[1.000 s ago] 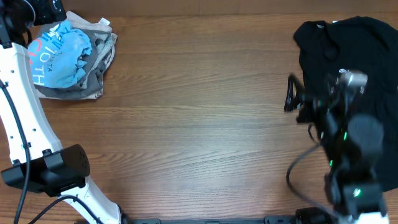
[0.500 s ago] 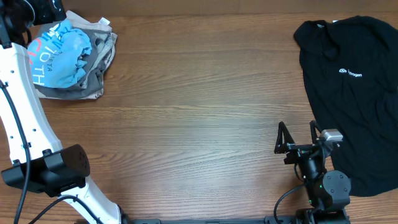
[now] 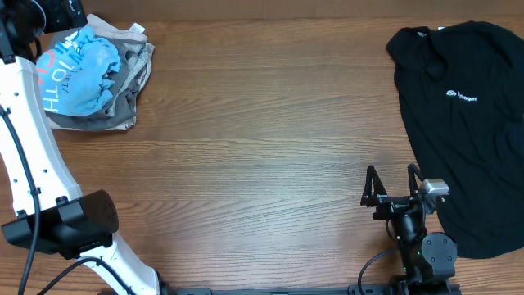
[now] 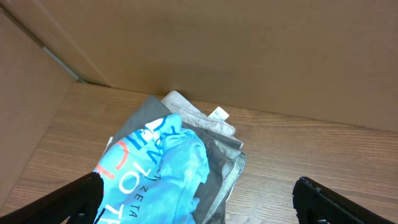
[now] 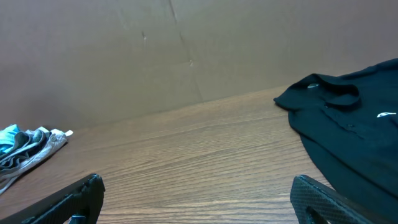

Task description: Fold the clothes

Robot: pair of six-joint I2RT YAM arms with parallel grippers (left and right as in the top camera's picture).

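Robot lab: wood-grain table [image 3: 262, 147], cardboard backdrop [image 4: 249, 50].

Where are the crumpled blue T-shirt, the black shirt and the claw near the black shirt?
light blue T-shirt [image 3: 86, 70]: overhead view, on its bunched blue middle.
black shirt [image 3: 458, 139]: overhead view, on the flat chest below the white logo.
right gripper [image 3: 391, 170]: overhead view, midway between its open fingertips.

Count | blue shirt [image 3: 82, 70]: 1, below left gripper [image 4: 199, 202] | grey garments [image 3: 131, 82]: number unclear, same pile | black shirt [image 3: 458, 123]: 1, just right of right gripper [image 3: 392, 185] | grippers: 2 | table [image 3: 262, 147]: 1
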